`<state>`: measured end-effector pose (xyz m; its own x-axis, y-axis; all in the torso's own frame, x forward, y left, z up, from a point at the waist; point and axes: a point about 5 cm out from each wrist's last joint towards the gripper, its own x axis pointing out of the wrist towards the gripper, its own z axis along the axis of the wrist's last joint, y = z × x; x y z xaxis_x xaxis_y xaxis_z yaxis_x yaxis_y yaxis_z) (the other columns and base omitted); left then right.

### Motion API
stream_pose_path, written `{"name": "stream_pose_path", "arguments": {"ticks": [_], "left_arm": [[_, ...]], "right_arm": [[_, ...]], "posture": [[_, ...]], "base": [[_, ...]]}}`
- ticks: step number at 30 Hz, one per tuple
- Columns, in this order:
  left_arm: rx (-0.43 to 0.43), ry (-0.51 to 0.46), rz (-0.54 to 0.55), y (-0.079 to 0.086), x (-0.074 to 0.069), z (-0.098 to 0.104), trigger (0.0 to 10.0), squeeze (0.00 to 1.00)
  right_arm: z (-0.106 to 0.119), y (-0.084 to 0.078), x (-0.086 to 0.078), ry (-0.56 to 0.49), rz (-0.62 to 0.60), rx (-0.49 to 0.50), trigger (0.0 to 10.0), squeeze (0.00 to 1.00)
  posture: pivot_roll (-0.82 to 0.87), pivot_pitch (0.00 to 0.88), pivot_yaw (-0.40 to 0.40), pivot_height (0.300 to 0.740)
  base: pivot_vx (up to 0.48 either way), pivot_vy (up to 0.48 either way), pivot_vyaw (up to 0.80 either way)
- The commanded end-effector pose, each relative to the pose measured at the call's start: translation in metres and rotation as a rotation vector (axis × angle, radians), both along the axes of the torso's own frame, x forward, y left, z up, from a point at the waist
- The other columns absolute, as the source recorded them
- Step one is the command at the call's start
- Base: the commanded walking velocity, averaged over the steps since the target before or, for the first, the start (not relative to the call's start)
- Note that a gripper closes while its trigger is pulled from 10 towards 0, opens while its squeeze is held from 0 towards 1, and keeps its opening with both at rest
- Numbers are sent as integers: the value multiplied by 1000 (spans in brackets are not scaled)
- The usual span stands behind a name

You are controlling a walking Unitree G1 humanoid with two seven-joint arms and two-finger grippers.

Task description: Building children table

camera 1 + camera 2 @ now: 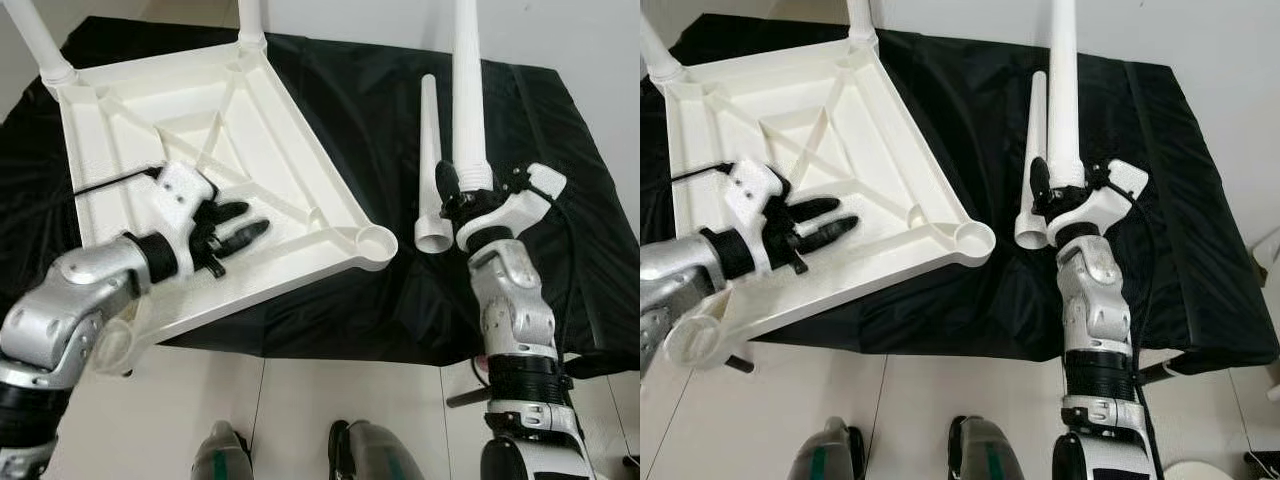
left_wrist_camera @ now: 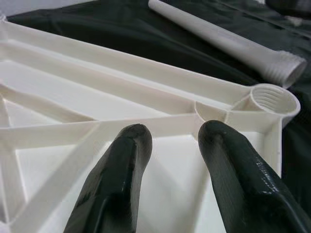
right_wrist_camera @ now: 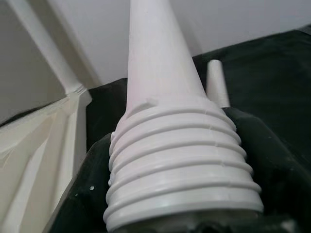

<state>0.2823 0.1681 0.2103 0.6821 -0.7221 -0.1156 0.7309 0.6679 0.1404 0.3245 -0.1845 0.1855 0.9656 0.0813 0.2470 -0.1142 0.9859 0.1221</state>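
A white children's table top [image 1: 200, 120] lies upside down on a black cloth, its ribbed underside facing up. Two white legs [image 1: 45, 45] stand screwed into its far corners. The near right corner has an empty threaded socket [image 1: 377, 241], also seen in the left wrist view [image 2: 274, 99]. My left gripper [image 1: 235, 225] hovers open over the ribs, nothing between its fingers [image 2: 124, 170]. My right gripper [image 1: 465, 192] is shut on a third leg [image 1: 468, 90], holding it about level by the threaded end [image 3: 180, 165], right of the socket. A loose leg [image 1: 431, 160] lies on the cloth beside it.
The black cloth [image 1: 560, 130] covers the whole work surface and drops off at the near edge. Pale floor and my feet [image 1: 360, 455] lie below it. A second empty socket [image 1: 115, 345] overhangs at the near left corner. A white wall stands behind.
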Motion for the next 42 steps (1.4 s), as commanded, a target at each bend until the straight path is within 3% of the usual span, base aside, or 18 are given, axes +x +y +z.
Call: {"name": "stream_pose_path", "arguments": {"ticks": [1, 2, 3, 4, 11, 12, 14, 16, 18, 20, 27, 28, 32, 37, 42], "left_arm": [[-36, -3, -47, 1, 5, 2, 10000, 0], [-82, 3, -21, 0, 13, 3, 10000, 278], [-82, 3, -21, 0, 13, 3, 10000, 278], [-141, 15, 3, -2, 23, 4, 10000, 1000], [-209, 10, 6, -2, 33, 12, 10000, 1000], [-315, -11, 22, 0, 44, 32, 10000, 1000], [-315, -11, 22, 0, 44, 32, 10000, 1000], [-433, -22, -8, -3, 50, 56, 10000, 1000], [-469, -30, -33, -7, 51, 67, 10000, 1000], [-520, -33, -104, -19, 54, 85, 10000, 1000], [-558, 79, -238, -49, 56, 86, 10000, 1000], [-566, 110, -257, -54, 56, 84, 10000, 0], [-567, 203, -289, -69, 59, 75, 10000, 0], [-607, 231, -286, -75, 64, 79, 10000, 0], [-578, 251, -295, -82, 67, 80, 10000, 0]], "right_arm": [[3, 6, 3, -34, 33, -40, 10000, 0], [3, 7, 5, -34, 34, -40, 10000, 0], [3, 7, 5, -34, 34, -40, 10000, 0], [2, 8, 8, -26, 38, -31, 10000, 0], [-1, 8, 11, -1, 18, -27, 10000, 0], [-5, 8, 13, 5, -4, -30, 10000, 0], [-5, 8, 13, 5, -4, -30, 10000, 0], [-3, 12, 10, -36, 26, -42, 10000, 0], [0, 16, 9, -65, 53, -50, 10000, 0], [8, 27, 5, -130, 143, -57, 10000, 0], [17, 46, 1, -194, 280, -66, 10000, 0], [17, 48, 0, -200, 292, -80, 10000, 0], [16, 55, -2, -209, 347, -106, 10000, 0], [13, 60, -3, -202, 405, -101, 10000, 0], [10, 68, -6, -203, 471, -121, 10000, 0]], "posture": [[-11, 100, -21, 740], [-7, 95, -23, 740], [-7, 95, -23, 740], [-8, 90, -22, 740], [-10, 87, -22, 740], [-16, 85, -21, 740], [-16, 85, -21, 740], [-18, 81, -20, 740], [-20, 73, -20, 740], [-18, 67, -23, 740], [-24, 51, -20, 740], [-27, 47, -19, 740], [-33, 40, -18, 740], [-31, 35, -21, 740], [-35, 27, -20, 740]], "base": [[0, 0, 0], [0, 0, 0], [0, 0, 0], [0, 0, 0], [0, 0, 0], [0, 0, 0], [0, 0, 0], [0, 0, 0], [0, 0, 0], [0, 0, 0], [0, 0, 0], [0, 0, 0], [0, 0, 0], [0, 0, 0], [0, 0, 0]]}}
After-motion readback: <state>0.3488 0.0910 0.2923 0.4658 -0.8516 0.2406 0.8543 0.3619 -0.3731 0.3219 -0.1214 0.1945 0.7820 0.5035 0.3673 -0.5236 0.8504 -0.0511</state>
